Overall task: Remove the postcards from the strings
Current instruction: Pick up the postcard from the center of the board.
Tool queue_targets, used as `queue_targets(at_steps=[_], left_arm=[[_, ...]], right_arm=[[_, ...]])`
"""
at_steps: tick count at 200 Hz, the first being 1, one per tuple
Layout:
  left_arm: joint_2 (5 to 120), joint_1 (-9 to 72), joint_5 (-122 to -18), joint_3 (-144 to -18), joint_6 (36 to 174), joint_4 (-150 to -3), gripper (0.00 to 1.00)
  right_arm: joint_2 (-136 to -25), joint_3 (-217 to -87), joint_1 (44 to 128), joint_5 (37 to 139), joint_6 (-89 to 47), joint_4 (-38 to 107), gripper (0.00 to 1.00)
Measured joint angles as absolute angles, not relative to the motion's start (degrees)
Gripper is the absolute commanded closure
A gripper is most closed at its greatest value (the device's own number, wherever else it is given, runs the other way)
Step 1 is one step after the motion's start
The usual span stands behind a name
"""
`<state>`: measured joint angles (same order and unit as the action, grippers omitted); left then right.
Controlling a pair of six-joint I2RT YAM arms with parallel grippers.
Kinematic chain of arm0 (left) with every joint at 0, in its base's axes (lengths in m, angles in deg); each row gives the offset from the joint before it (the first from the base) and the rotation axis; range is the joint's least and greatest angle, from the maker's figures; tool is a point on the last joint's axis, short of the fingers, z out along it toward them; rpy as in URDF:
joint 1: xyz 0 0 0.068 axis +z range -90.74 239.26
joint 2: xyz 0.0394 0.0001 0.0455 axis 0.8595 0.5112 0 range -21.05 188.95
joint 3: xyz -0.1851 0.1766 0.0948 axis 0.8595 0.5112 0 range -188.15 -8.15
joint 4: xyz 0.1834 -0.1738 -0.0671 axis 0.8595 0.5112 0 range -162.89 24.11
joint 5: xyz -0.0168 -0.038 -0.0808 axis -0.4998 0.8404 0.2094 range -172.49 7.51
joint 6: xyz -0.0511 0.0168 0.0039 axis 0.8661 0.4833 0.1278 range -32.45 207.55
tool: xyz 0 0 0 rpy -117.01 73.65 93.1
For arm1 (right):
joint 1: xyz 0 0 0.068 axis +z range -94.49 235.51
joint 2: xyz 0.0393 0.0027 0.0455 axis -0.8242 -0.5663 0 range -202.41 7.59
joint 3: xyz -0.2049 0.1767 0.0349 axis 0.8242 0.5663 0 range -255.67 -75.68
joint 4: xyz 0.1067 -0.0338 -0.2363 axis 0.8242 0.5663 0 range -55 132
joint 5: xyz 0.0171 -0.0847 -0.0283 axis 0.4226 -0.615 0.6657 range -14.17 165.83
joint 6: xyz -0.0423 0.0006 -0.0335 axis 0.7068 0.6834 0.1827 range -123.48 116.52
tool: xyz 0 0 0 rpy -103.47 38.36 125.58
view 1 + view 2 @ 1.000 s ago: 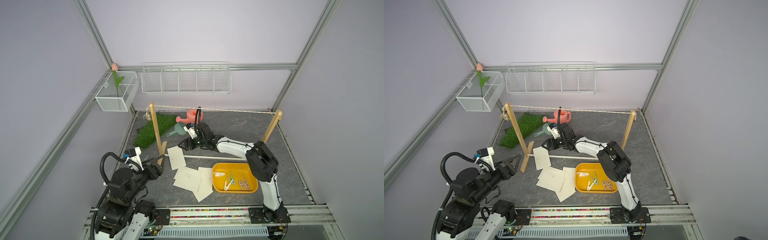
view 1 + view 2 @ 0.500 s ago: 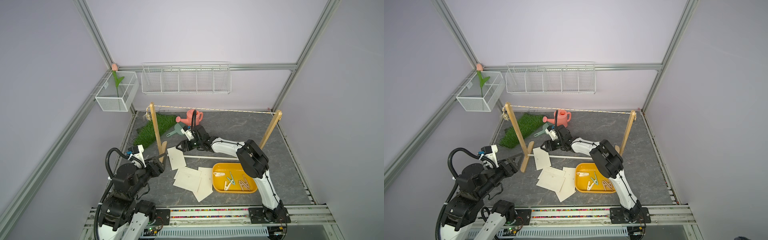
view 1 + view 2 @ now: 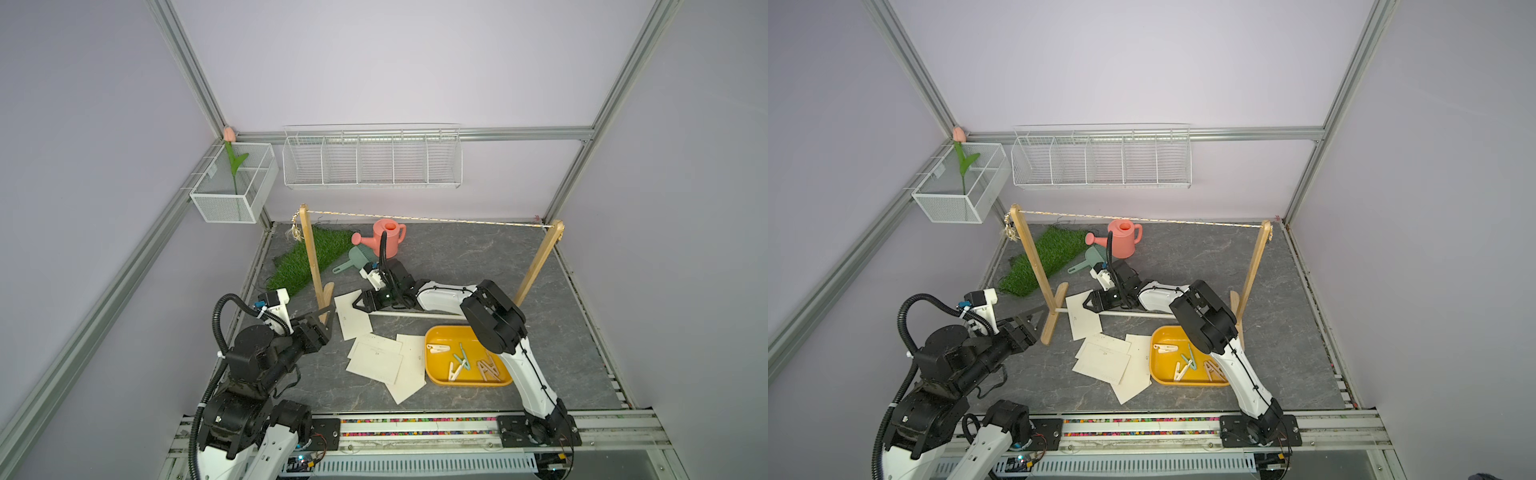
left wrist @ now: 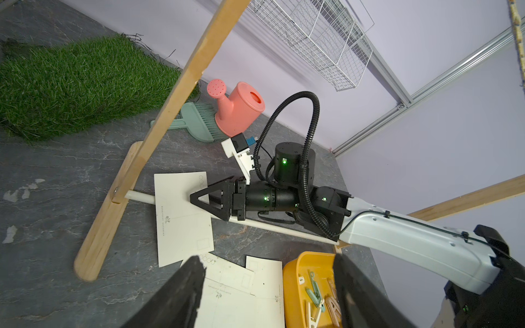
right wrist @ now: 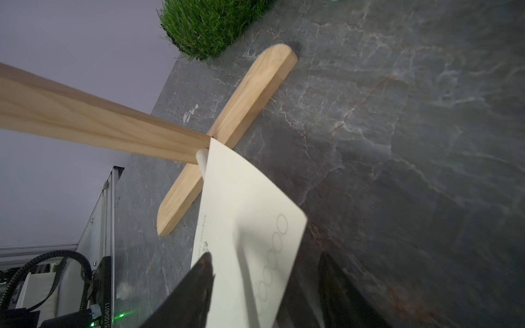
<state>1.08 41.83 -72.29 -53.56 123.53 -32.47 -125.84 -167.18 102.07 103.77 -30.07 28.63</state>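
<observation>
Start at the lower left of both top views. Your left gripper (image 3: 323, 316) is poised near the foot of the frame's left post (image 3: 311, 257), and its fingers (image 4: 181, 292) are spread wide and empty.

From the top of that post the string (image 3: 428, 219) runs taut across the upper middle to the top of the right post (image 3: 536, 266).

Just right of the left post, one postcard (image 3: 353, 318) lies draped over the white rod (image 3: 415, 316) that joins the frame's feet. In the right wrist view one corner of it sits up against the post's base.

At the centre of the frame your right gripper (image 3: 360, 303) is low over the tabletop (image 3: 465, 266), at this card's right edge. In the right wrist view its fingers (image 5: 199, 284) stand apart with the card's near edge between them. You cannot tell whether either pad touches the paper.

Behind the gripper, toward the upper centre, stands a pink watering can (image 3: 384, 237).

Below the gripper, at the lower centre, the other postcards (image 3: 376, 359) lie flat and overlapped on the tabletop. So every card is down on the table.

Right up against that pile on its right is the yellow tray (image 3: 467, 381) with the pegs (image 3: 461, 359) in it. Your right arm crosses above its right side.
</observation>
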Motion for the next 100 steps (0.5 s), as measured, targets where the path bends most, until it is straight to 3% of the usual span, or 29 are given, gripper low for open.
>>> queue_targets(at_steps=[56, 100], left_arm=[[1.5, 41.8, -71.8, -53.6, 123.6, -32.5, 0.26], [1.5, 41.8, -71.6, -53.6, 123.5, -32.5, 0.27]], right_arm=[[-125.8, -166.9, 103.2, 104.6, -30.4, 25.2, 0.87], [-122.8, -164.7, 103.8, 104.7, -31.1, 23.9, 0.91]])
